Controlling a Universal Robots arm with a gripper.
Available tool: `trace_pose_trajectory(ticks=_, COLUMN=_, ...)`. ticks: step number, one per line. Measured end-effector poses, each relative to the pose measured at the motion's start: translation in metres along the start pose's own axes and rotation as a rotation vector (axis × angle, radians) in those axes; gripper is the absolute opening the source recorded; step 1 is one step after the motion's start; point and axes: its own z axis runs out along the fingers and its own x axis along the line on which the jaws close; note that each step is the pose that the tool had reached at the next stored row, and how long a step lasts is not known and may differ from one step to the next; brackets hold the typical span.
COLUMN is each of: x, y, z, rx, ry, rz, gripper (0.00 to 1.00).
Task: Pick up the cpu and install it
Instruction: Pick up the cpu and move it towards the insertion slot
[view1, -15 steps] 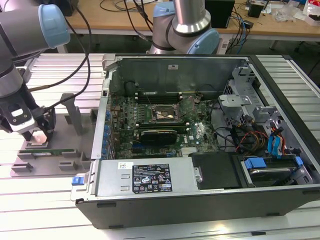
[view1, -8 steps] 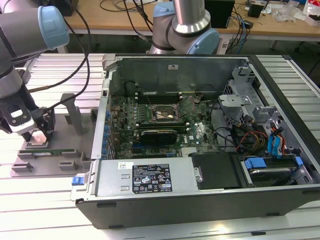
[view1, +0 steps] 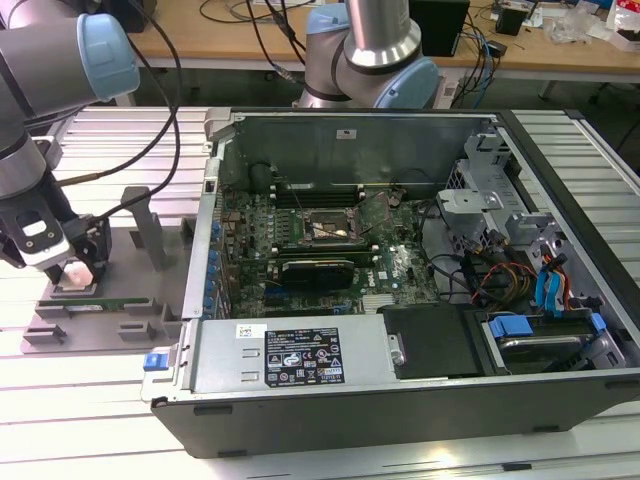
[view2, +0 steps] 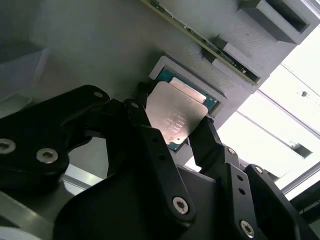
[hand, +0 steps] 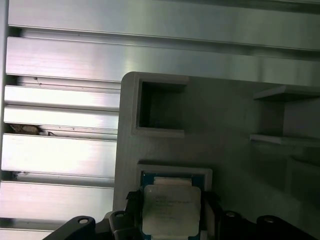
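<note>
The cpu (view2: 176, 116) is a flat square chip with a shiny silver top. It sits between the two black fingers of my gripper (view2: 172, 122), which is shut on its opposite edges. The cpu (hand: 171, 210) sits in a square recess (hand: 175, 175) in the grey plastic tray (hand: 225, 130). In the exterior view my gripper (view1: 78, 272) is low over the tray (view1: 60, 325) at that view's left, outside the computer case. The open socket (view1: 325, 232) lies on the motherboard inside the case.
The open computer case (view1: 400, 260) lies on its side on a slatted metal table (view1: 120, 130). A green memory stick (view1: 100, 303) rests on the tray beside my gripper. Grey posts (view1: 150, 225) rise from the tray. A second arm (view1: 370, 50) stands behind the case.
</note>
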Motion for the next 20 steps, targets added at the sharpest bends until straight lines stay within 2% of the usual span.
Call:
trace_pose_trajectory(ticks=2, x=0.0000, y=0.0000, z=0.0002, rx=-0.0001, ry=-0.0001, rz=0.000, gripper=0.60)
trace_pose_trajectory(ticks=4, x=0.0000, y=0.0000, z=0.0003, rx=-0.0001, ry=0.0000, rz=0.000, gripper=0.55)
trace_pose_trajectory(ticks=13, x=-0.0002, y=0.0001, z=-0.0006, rx=-0.0004, ry=-0.0010, rz=0.000, gripper=0.55)
trace_pose_trajectory(ticks=17, x=-0.0003, y=-0.0002, z=-0.0116, rx=-0.0001, ry=-0.0002, rz=0.000, gripper=0.55)
trace_pose_trajectory(ticks=20, x=-0.0005, y=-0.0005, z=-0.0222, rx=-0.0001, ry=-0.0002, rz=0.000, gripper=0.55)
